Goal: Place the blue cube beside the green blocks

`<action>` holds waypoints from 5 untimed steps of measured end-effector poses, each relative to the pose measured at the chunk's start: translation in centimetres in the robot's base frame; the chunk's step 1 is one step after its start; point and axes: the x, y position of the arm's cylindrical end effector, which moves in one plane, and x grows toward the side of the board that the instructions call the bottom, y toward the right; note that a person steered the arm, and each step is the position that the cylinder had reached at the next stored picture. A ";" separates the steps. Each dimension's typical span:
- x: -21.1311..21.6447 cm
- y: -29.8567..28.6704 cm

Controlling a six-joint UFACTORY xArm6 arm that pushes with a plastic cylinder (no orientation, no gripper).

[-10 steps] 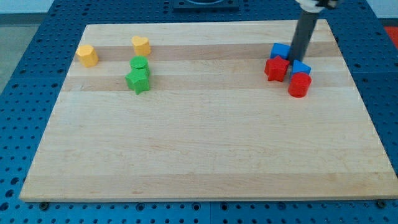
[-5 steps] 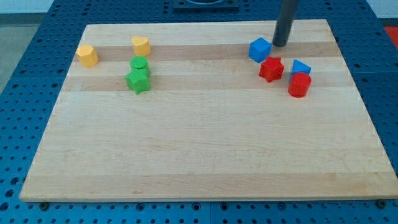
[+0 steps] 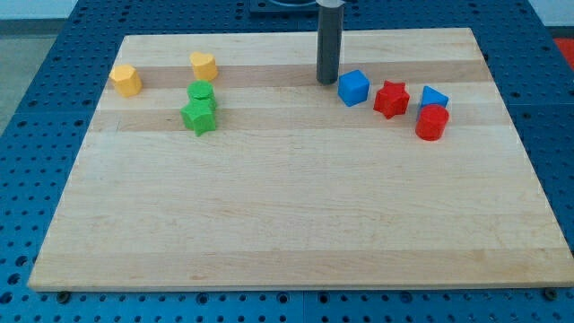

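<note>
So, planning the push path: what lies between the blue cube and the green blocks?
In the camera view, only my tip, just left of the blue cube; beyond it, bare board up to the green blocks.

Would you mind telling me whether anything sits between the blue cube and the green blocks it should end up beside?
No block lies between the blue cube and the green blocks. Only my tip stands just to the cube's left, on that side.
</note>
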 end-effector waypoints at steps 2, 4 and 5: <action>0.3 6.0; 5.1 5.5; 5.2 3.1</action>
